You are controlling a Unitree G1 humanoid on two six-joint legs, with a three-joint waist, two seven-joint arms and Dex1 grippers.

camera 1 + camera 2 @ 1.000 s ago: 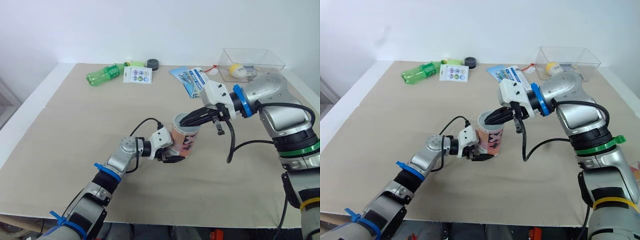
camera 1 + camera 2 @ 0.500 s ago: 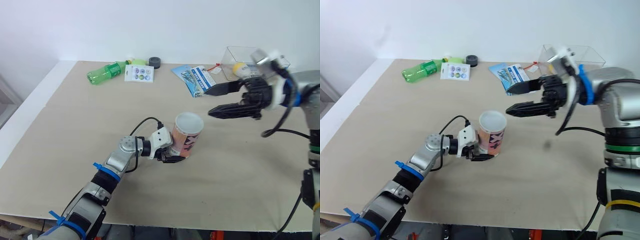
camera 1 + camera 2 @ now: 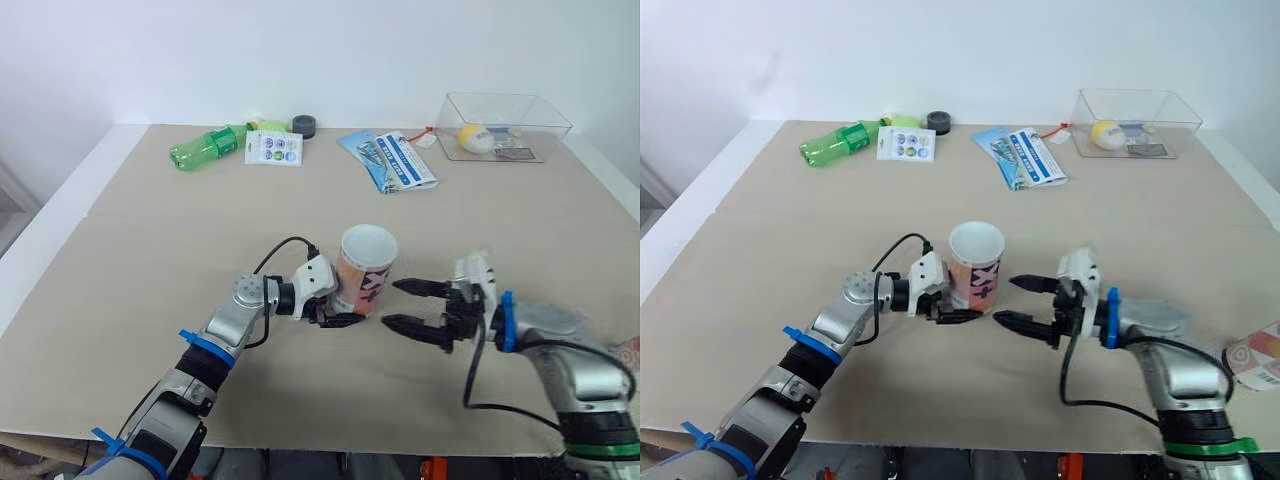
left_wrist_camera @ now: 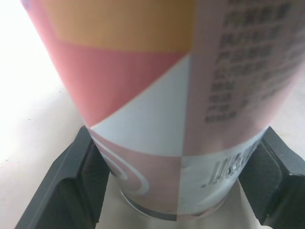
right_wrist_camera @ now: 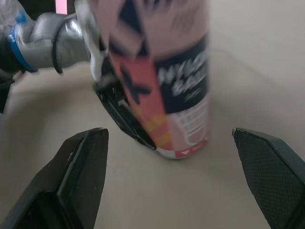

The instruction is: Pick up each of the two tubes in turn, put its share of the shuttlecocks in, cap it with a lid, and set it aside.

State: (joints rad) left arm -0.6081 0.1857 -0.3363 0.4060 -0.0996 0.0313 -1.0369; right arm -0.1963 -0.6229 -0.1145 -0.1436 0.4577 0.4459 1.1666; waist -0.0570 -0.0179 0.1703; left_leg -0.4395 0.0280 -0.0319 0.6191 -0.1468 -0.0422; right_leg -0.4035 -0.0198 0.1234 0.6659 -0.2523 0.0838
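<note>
You can't see inside the tube (image 3: 366, 272) clamped in the left end effector (image 3: 345, 312): its white top could be a lid or a bare mouth. The left wrist view cuts off the tube's upper part. Just ahead of the right end effector (image 3: 390, 303), the wrist view blurs the tube's print and crops its top. Off to that end effector's right, a pink-and-white object (image 3: 1258, 356) runs off the picture's edge. Far beyond both, the clear box (image 3: 545, 125) holds items too small to name.

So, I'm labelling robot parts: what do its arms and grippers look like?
Both arms are silver-grey shells with blue bands. The left arm has blue zip ties and a looping black cable; the right arm has a black cable and a green ring. The left gripper and right gripper each have a white block and two black fingers.
</note>
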